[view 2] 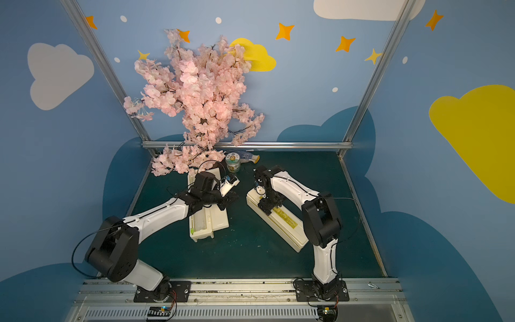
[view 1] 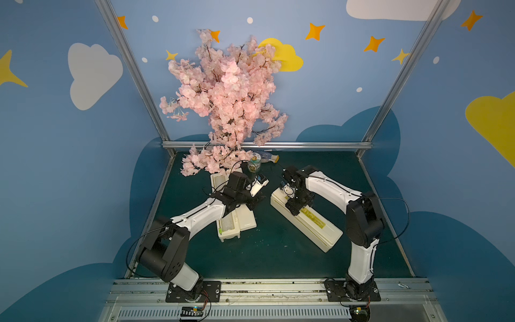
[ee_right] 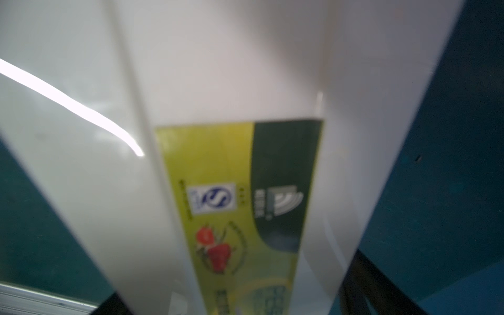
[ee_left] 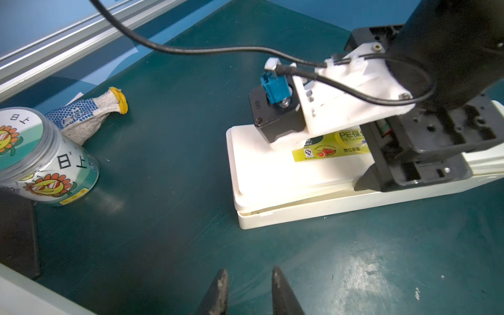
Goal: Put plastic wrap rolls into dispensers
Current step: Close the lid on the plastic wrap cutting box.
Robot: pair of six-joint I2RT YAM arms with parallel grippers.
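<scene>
Pink blossoms (view 1: 223, 92) near open dispenser (view 1: 229, 237)

Two long cream-white plastic dispenser boxes (view 1: 246, 220) (view 1: 326, 235) lie on the green bench (view 1: 278, 251). One whitish translucent film roll (view 1: 227, 224) shows. There is one round clear jar with a sunflower label (view 1: 254, 165), one knitted blue-dotted glove (ee_left: 81, 117), one pink blossom branch (view 1: 228, 92) and two white-and-black robot arms (view 1: 200, 214) (view 1: 328, 186).

green tabletop (view 1: 278, 251) with open dispenser (view 1: 246, 220), shut dispenser (view 1: 320, 225), jar (view 1: 254, 164), glove (ee_left: 81, 117)
</scene>
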